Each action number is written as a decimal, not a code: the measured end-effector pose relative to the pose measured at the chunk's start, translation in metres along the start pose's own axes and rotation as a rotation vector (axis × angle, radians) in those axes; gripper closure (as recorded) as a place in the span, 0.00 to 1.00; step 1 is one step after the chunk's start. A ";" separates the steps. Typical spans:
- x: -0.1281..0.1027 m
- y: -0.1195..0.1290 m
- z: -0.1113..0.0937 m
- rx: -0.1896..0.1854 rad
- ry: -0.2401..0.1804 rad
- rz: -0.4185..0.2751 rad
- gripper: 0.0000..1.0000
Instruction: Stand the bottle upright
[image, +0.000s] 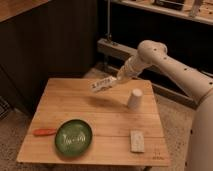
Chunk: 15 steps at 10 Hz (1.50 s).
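The bottle is slim and whitish with a pale label bearing dark print. It is held lying nearly level in the air above the far middle of the wooden table. My gripper is shut on its right end. The arm reaches in from the right. The bottle's shadow falls on the tabletop below it.
A plain white tapered cup stands upside-down right of the bottle. A green plate sits at the front left, with an orange carrot-like thing left of it. A flat pale rectangular block lies at the front right.
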 end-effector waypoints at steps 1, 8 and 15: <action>0.004 0.001 -0.005 0.013 0.038 -0.046 0.99; 0.007 0.008 -0.017 0.013 0.096 -0.236 0.99; -0.023 0.028 -0.042 -0.045 0.119 -0.495 0.99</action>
